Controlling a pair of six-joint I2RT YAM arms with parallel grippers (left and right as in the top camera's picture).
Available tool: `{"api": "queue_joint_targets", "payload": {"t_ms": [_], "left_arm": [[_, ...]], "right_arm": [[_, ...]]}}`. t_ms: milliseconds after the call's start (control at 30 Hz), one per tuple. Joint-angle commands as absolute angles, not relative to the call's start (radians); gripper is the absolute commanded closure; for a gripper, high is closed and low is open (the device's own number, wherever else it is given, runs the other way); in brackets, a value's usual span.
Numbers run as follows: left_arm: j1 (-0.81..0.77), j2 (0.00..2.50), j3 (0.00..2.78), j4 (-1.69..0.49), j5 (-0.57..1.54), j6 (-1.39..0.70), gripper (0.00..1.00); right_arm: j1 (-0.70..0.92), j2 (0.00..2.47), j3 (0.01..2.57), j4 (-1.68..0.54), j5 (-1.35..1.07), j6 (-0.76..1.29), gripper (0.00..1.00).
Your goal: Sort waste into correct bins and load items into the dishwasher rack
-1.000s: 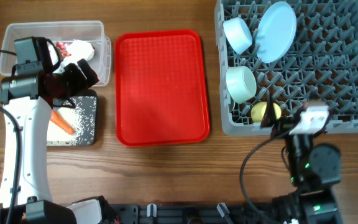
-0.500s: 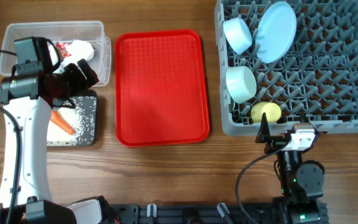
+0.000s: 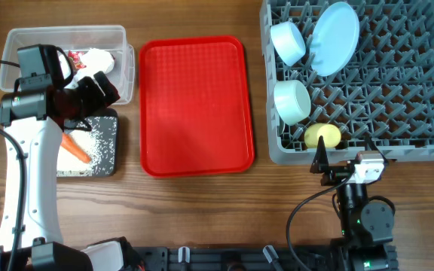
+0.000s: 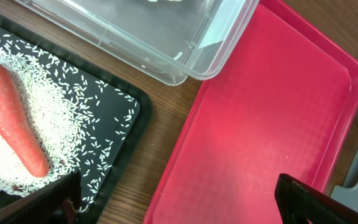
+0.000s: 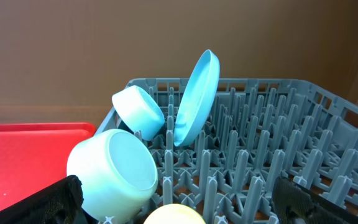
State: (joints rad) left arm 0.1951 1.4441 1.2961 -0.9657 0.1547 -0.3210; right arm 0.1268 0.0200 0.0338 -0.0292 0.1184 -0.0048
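The grey dishwasher rack point(image 3: 398, 83) at the right holds a light blue plate point(image 3: 334, 38), two pale cups point(image 3: 288, 41) point(image 3: 291, 101) and a yellow round item point(image 3: 322, 135). My right gripper point(image 3: 345, 162) is open and empty just in front of the rack's near edge. Its wrist view shows the plate point(image 5: 197, 93), the cups point(image 5: 117, 171) and the yellow item point(image 5: 173, 214). My left gripper point(image 3: 100, 94) is open and empty above the black tray point(image 3: 104, 147), which holds rice and a carrot point(image 3: 75, 148). The carrot point(image 4: 14, 118) also shows in the left wrist view.
A bare red tray point(image 3: 194, 105) lies in the middle. A clear plastic bin point(image 3: 66, 38) at the back left holds white and red waste. In the left wrist view the bin point(image 4: 166, 37), black tray point(image 4: 104, 118) and red tray point(image 4: 272, 124) lie close together.
My right gripper has moved down, then held still. The left arm has not moved.
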Motion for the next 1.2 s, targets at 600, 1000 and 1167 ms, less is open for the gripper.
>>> {"api": "queue_joint_targets", "payload": {"t_ms": [600,1000,1167], "left_arm": [[0.118,0.716,0.928,-0.673,0.145,-0.322,0.0],[0.113,0.175,0.22,-0.02,0.144,-0.323,0.0],[0.113,0.058,0.114,-0.003,0.134,-0.323,0.0]], "right_arm": [[0.119,0.005,0.025,-0.026,0.099,0.006,0.0],[0.119,0.005,0.025,-0.026,0.099,0.007,0.0],[0.119,0.005,0.025,-0.026,0.099,0.007,0.0]]}}
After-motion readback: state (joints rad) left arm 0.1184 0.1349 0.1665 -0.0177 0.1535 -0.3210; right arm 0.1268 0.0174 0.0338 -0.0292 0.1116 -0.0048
